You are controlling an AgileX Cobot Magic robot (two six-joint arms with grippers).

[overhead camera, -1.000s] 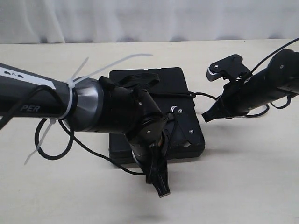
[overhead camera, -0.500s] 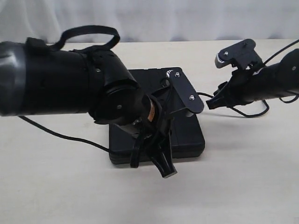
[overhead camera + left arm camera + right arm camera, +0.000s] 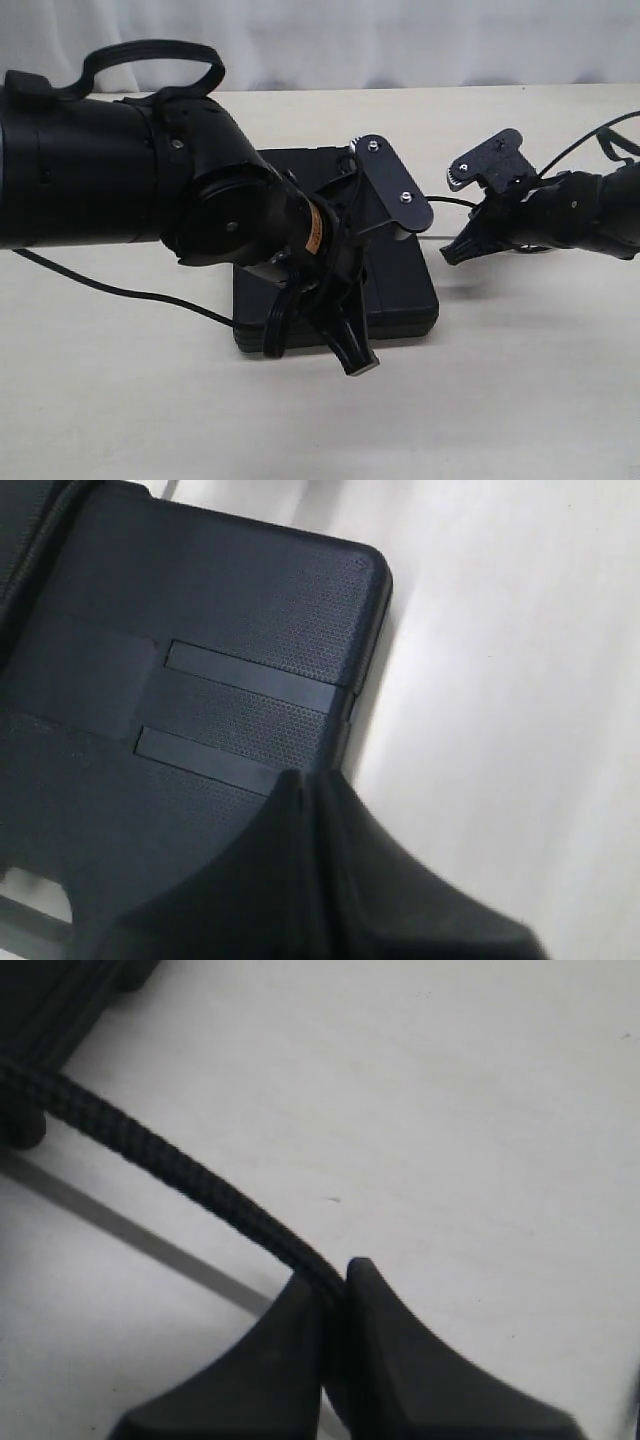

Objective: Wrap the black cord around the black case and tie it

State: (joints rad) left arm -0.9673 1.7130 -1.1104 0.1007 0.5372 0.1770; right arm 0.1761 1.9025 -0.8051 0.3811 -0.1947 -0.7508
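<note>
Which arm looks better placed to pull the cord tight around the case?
Right, probably. The right fingers are shut on the black cord, which leads towards the black case. The left fingers hover shut at the case's edge, with no cord showing between them.

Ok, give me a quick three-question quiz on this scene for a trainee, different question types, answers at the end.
1. True or false: the right gripper is shut on the black cord.
2. What fills most of the left wrist view beyond the left gripper? A) the black case B) a coil of cord C) a white bowl
3. Fill in: the case lies flat on the ____.
Key: 1 true; 2 A; 3 table.
</note>
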